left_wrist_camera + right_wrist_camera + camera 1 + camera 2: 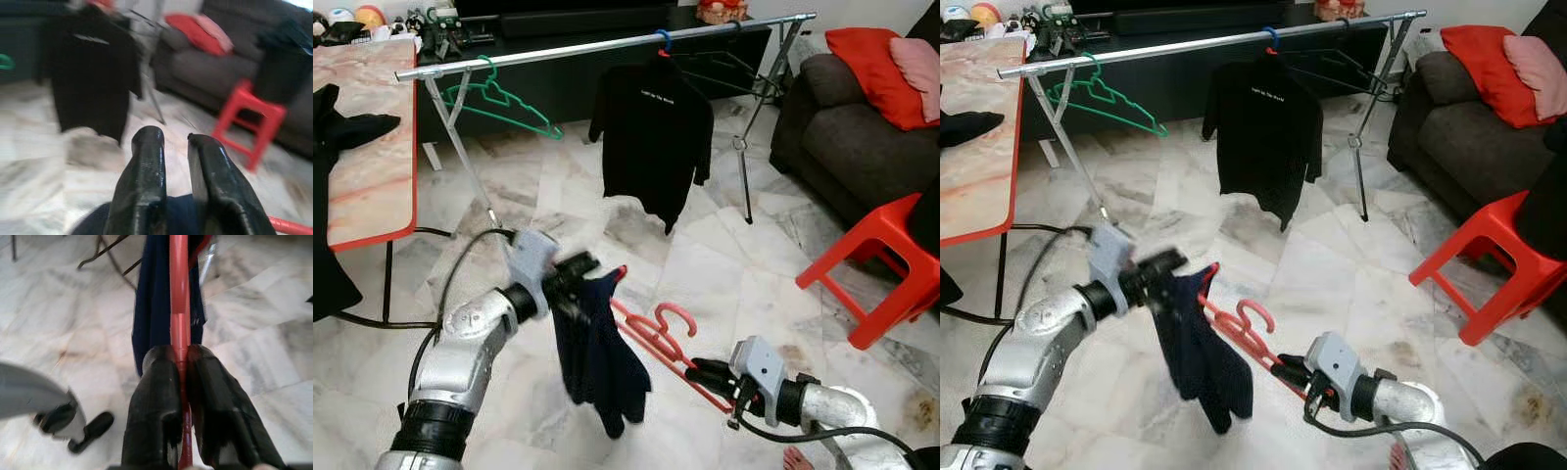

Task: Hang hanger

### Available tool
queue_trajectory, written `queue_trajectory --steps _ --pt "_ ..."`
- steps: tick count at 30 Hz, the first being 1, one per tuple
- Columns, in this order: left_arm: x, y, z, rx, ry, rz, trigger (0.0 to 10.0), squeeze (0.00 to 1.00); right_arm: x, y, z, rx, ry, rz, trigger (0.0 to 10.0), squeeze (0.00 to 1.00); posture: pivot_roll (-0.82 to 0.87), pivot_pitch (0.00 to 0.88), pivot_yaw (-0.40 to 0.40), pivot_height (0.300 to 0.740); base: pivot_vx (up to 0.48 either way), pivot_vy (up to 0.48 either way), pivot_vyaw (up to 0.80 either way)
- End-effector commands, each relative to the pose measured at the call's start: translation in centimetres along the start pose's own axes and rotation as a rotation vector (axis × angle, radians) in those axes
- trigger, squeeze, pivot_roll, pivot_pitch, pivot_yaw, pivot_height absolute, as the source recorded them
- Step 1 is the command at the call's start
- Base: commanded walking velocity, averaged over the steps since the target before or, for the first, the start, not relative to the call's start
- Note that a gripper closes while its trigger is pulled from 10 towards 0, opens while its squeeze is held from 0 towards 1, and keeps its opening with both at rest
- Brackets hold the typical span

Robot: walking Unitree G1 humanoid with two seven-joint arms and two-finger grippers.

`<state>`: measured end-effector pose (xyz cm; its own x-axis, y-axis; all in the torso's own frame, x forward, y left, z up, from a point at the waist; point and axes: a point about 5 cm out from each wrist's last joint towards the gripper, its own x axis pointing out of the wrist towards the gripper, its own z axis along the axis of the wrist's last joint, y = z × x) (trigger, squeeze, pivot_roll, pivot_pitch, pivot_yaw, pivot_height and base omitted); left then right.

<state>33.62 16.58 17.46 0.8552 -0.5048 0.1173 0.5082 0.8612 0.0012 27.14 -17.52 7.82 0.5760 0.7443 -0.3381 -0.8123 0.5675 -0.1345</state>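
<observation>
At the far left of the head view I noted a marble-topped table (367,137) with a red edge and dark cloth draped over it. Along the top ran a metal clothes rail (607,44) on folding legs, slanting up toward the right. A green hanger (499,103) hung empty near its left end; a black shirt (651,137) hung near mid-rail on a blue-hooked hanger.

Lower left, my left gripper (570,284) was raised over the marble floor (724,264), fingers (142,186) slightly parted and empty beside a dark navy garment (597,362) that hung limp from the red hanger. The image was blurred there by motion.

Just right of it, the red hanger (661,338) lay slanted in mid-air at lower centre, its hook curling upward and its upper end reaching into the garment. My right gripper (705,375), low right of centre, was clamped tight on the hanger's lower bar; the wrist view showed both fingers (156,401) pinching the red bar, with the navy cloth beyond.

At right stood a red plastic stool (876,269), and behind it a dark sofa (842,147) with red and pink cushions (891,64).
</observation>
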Motion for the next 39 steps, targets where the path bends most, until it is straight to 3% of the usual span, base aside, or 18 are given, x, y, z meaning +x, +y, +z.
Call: queue_trajectory --steps 1,3,11,21,24,29,31,37,38,39 --pt "-0.6 -0.3 -0.4 -0.031 -0.008 -0.003 10.0 1.00 -0.3 -0.8 0.9 -0.009 -0.060 -0.050 0.0 0.00 -0.02 0.145 -0.054 0.740 0.000 0.000 0.00" --pt "-0.9 -1.4 -1.3 -0.024 0.025 -0.053 10.0 1.00 -0.2 -0.8 0.9 -0.014 -0.059 -0.045 0.0 0.00 -0.01 0.149 -0.055 0.740 0.000 0.000 0.00" --pt "-1.6 -1.9 -2.3 -0.016 0.070 -0.057 10.0 1.00 -0.1 -1.7 1.8 -0.022 -0.102 -0.102 0.0 0.00 -0.01 0.155 -0.051 0.740 0.000 0.000 0.00" --pt "-2.8 -3.0 -5.5 0.010 0.187 -0.043 10.0 1.00 0.1 -2.8 4.0 -0.052 -0.172 -0.143 0.0 0.00 -0.02 0.162 -0.049 0.740 0.000 0.000 0.00" --pt "-2.9 -3.0 -6.4 0.007 0.204 0.012 10.0 1.00 0.1 -3.0 5.1 -0.077 -0.199 -0.138 0.0 0.00 -0.02 0.163 -0.049 0.740 0.000 0.000 0.00" --pt "-3.1 -1.3 -7.8 0.044 0.235 0.224 10.0 1.00 0.3 -2.9 6.6 -0.112 -0.237 -0.131 0.0 0.00 -0.02 0.162 -0.047 0.740 0.000 0.000 0.00" --pt "-2.9 -0.6 -7.6 0.021 0.196 0.299 10.0 1.00 0.5 -2.4 7.4 -0.113 -0.269 -0.111 0.0 0.00 -0.02 0.155 -0.048 0.740 0.000 0.000 0.00" --pt "-2.0 -0.5 -6.7 0.015 0.133 0.362 10.0 1.00 0.7 -1.8 7.8 -0.117 -0.282 -0.081 0.0 0.00 -0.02 0.149 -0.054 0.740 0.000 0.000 0.00" --pt "-1.8 -0.8 -6.8 0.001 0.134 0.348 10.0 0.00 0.7 -1.7 7.8 -0.116 -0.283 -0.076 0.0 0.00 -0.02 0.148 -0.055 0.740 0.000 0.000 0.00" --pt "-1.5 -1.5 -7.1 -0.021 0.142 0.302 10.0 0.00 0.7 -1.7 7.8 -0.117 -0.281 -0.067 0.0 0.00 -0.02 0.145 -0.059 0.740 0.000 0.000 0.00"
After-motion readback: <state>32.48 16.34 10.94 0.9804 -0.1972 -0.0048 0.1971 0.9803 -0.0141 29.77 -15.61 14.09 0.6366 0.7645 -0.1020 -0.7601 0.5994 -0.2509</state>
